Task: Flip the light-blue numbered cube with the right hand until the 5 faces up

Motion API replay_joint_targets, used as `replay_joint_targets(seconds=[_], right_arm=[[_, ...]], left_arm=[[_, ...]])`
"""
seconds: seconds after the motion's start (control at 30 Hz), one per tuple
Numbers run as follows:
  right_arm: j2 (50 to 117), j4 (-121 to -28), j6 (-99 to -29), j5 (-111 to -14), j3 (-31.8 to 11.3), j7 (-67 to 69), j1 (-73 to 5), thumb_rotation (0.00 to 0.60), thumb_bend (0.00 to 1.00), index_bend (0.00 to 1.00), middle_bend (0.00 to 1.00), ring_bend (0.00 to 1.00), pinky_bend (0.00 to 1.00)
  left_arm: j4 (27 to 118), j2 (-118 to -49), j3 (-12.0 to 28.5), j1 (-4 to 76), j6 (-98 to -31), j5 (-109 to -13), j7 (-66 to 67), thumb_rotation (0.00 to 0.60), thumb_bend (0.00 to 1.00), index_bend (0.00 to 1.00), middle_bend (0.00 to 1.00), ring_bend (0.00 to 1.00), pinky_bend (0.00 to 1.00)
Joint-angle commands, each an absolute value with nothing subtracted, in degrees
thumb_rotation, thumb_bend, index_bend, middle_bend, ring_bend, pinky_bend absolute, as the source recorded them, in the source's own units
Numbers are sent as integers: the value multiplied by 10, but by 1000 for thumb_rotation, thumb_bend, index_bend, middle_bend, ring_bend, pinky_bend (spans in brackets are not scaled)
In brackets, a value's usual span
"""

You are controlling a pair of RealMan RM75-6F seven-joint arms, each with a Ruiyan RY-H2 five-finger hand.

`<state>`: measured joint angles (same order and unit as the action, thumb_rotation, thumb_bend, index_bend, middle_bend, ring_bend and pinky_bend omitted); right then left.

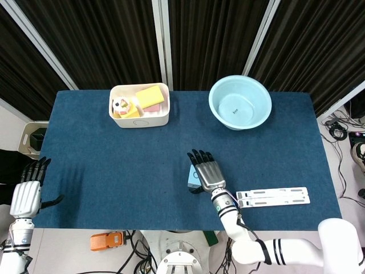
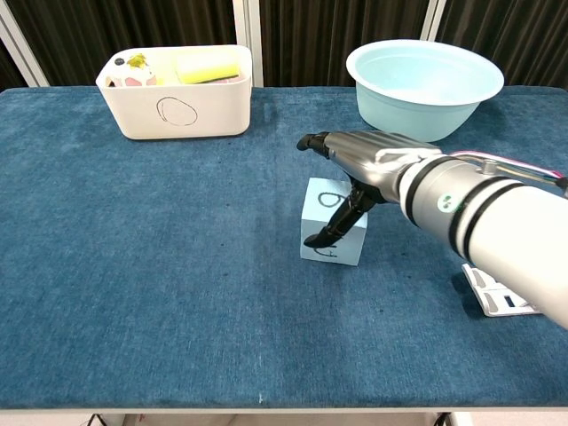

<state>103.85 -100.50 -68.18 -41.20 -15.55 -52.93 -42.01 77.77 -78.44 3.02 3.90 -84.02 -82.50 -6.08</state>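
Right hand (image 2: 355,169) spread flat just above the light-blue cube (image 2: 331,240), thumb down across its front face, clasping nothing. Cube directly beneath the palm, on the blue table (image 2: 160,266). Left hand (image 1: 27,197) released, far off at the table's edge.

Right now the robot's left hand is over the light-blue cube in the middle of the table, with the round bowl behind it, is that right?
Not quite: it is the right hand over the cube, as the head view shows. The left hand sits at the table's near left edge. The round bowl does stand behind.
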Motion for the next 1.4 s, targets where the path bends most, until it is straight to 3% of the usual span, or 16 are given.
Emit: replay_joint_targets(seconds=[0.03,0.2,0.33,0.53,0.73,0.97,1.2,1.4], right_arm=[[1048,-994,-694,-388,-161,-546,-434,494,222,79,122,53,142],[1049,-985,-686,-357,-165,-547,-449,493,241,249,233,151,179],[1042,-980,-669,-350,-167,-525,-453,508,384,427,352,259,225],[1013,-976,-618,-380,-164,-451,-449,511,443,564,425,316,240],[974,-962,-550,-509,-164,-274,-418,511,446,584,440,324,242],[969,-849,-505,-707,-152,11,-394,512,446,554,440,274,239],[1027,-657,-544,-841,-115,292,-399,514,444,546,440,256,182],[1087,-508,-591,-889,-88,466,-407,514,383,546,440,250,165]], left_arm=[[775,-786,31,39,-839,-824,-63,600,10,13,0,0,0],[769,-788,31,38,-837,-822,-68,600,11,13,0,0,0],[766,-788,30,36,-836,-819,-71,600,10,12,0,0,0],[763,-788,29,33,-834,-817,-75,600,11,13,0,0,0],[764,-787,29,32,-834,-816,-73,600,10,13,0,0,0],[776,-785,28,33,-830,-815,-62,600,10,13,0,0,0],[792,-779,28,34,-825,-812,-46,600,11,13,0,0,0],[803,-774,29,36,-820,-809,-35,600,10,13,0,0,0]])
